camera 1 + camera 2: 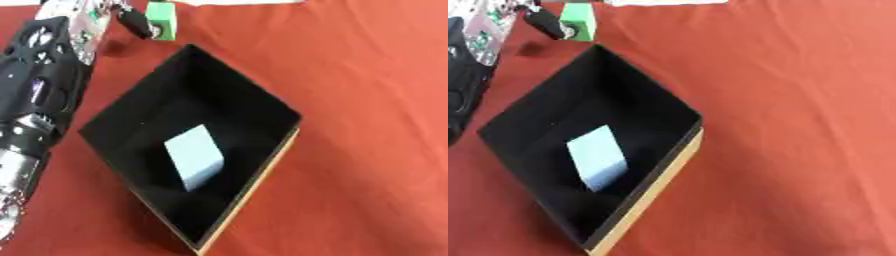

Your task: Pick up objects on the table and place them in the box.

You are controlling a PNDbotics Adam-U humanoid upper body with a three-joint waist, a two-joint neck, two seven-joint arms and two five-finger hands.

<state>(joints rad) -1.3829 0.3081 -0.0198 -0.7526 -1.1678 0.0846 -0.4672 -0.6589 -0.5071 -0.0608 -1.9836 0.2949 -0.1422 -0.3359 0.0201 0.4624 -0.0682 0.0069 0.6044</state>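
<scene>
We look down steeply from two head cameras set side by side (a stereo pair), close above a red-covered bench (pixel 367 75). Both views share an open black box (pixel 262 95), tilted in frame. The left eye view shows more of the robot's left arm (pixel 35 85) along its left edge; the right eye view sits slightly further right.

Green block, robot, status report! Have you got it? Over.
Left hand at the green block, fingers on it, beyond the box. Right hand out of view. Pale blue block already in the box. Nothing in the way.
</scene>
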